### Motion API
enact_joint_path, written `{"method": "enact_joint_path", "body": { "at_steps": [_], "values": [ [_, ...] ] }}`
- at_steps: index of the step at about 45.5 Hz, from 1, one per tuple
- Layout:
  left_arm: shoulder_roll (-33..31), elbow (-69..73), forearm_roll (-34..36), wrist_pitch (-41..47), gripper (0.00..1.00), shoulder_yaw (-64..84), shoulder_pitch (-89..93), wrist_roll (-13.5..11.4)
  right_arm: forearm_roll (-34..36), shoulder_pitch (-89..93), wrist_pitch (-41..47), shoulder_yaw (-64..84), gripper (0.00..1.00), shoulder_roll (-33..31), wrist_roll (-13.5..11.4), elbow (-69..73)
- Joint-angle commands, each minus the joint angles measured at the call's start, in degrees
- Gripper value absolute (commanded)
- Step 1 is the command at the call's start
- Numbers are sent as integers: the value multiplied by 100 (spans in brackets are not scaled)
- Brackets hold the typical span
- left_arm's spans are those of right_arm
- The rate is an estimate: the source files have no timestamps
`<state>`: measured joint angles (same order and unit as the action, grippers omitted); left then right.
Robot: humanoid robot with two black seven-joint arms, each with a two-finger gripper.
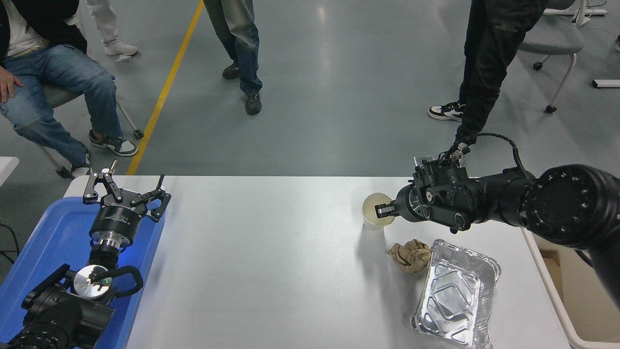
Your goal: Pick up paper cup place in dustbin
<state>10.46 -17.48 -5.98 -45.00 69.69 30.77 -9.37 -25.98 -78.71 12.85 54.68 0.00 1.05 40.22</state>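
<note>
White table (pixel 271 271); grey floor (pixel 339 97), yellow line (pixel 167 87), people standing.

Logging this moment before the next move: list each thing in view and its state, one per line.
paper cup: tilted, on the table, mouth showing, pinched at its rim.
right gripper: shut on the cup.
left gripper: open, parked over the blue tray.
brown paper ball: crumpled.
foil tray: empty.
dustbin: open-topped.
</note>
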Motion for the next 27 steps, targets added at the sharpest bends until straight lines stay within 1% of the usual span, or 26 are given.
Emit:
{"method": "enact_joint_path", "body": {
  "at_steps": [1, 9, 14, 18, 23, 27],
  "values": [
    [0, -10, 0, 0, 99, 1, -1, 6, 215, -610, 270, 201, 0, -9, 27, 679],
    [0, -10, 0, 0, 99, 1, -9, 6, 822, -2375, 999, 376, 0, -772, 80, 2427],
    [9, -1, 0, 0, 99, 1, -9, -3, 972, -3737, 1789, 456, 0, -1344, 89, 3298],
    [9, -1, 0, 0, 99, 1, -9, -3, 998, -4713, 2466, 456, 0, -1722, 88, 3694],
    [9, -1, 0, 0, 99, 1, -9, -3, 998, -5768, 3187, 517, 0, -1942, 80, 3932],
    [17, -1, 0, 0, 99, 1, -9, -3, 1007, -6375, 3215, 719, 0, -1960, 89, 3985]
  ]
}}
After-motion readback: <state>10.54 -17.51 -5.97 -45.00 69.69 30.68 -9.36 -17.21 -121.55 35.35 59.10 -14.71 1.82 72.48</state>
